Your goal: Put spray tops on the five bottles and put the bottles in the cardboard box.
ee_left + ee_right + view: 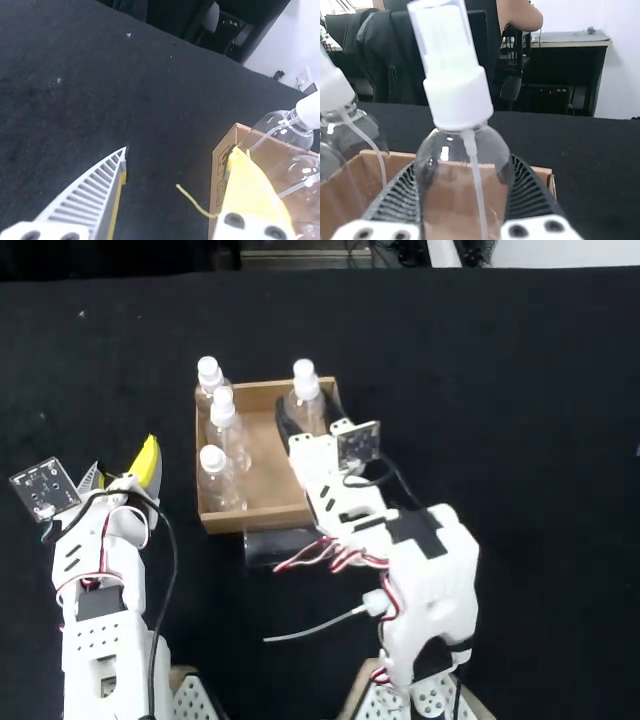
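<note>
Pinching a clear, white-topped bottle (454, 145) is the right claw (462, 172); left claw (179, 149) spread.

left arm folded low at the table's near left, left gripper (118, 472) with jaws spread wide, holding nothing. right arm stretched forward from its base at the near middle, right gripper (306, 422) with black fingers (400, 195) clamped on both sides of an upright bottle (452, 95).
</note>
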